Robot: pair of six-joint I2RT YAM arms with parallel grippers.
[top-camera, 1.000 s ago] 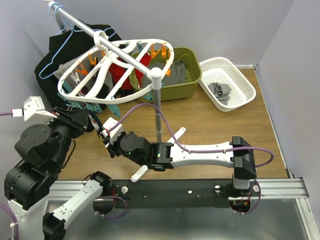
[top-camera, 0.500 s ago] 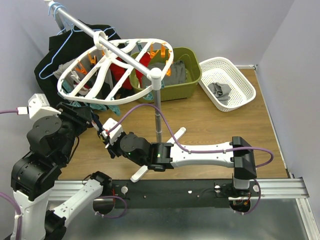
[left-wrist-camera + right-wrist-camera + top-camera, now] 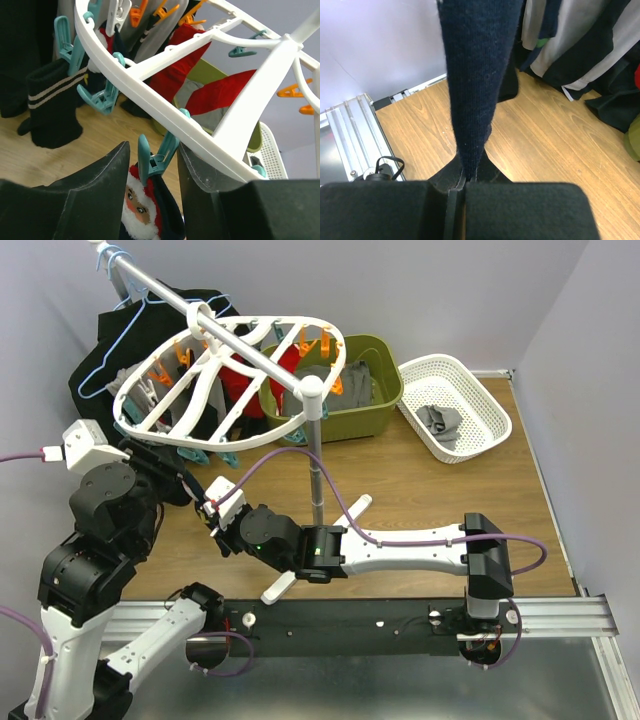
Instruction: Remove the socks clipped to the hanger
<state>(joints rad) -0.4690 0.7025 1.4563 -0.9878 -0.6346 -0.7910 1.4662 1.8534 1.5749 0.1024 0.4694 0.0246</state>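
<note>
Left jaws have spread wider and moved to the hanger (image 3: 165,110), straddling a teal peg (image 3: 150,162) on a Santa sock (image 3: 142,215) over the far-left corner of the wooden tabletop (image 3: 420,480). Right jaws are pinched shut on a navy sock (image 3: 475,75). Lilac walls (image 3: 450,290) all around.
</note>
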